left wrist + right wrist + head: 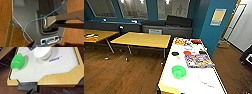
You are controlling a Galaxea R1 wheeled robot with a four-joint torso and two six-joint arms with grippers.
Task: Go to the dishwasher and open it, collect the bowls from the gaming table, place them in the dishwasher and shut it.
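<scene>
A translucent green bowl [179, 71] sits upright near the front left of the gaming table [194, 77], a long table with a white top. In the right wrist view the green bowl [17, 61] stands beside a white bowl [42, 52] on the white top [43, 68], close to the table's wooden end rim [65, 78]. My right gripper [46, 92] hangs open just off that end, a short way from both bowls and holding nothing. My left gripper [50, 45] is open over the robot's grey base [27, 15] and the wooden floor. The dishwasher is out of view.
A colourful game box [199, 60] and small loose items [187, 43] lie on the table's far half. Two yellow wooden tables [142, 39] stand to the left and a dark sofa [166, 26] sits at the back. A teal wall [216, 27] borders the right. A blue cable [26, 27] crosses the base.
</scene>
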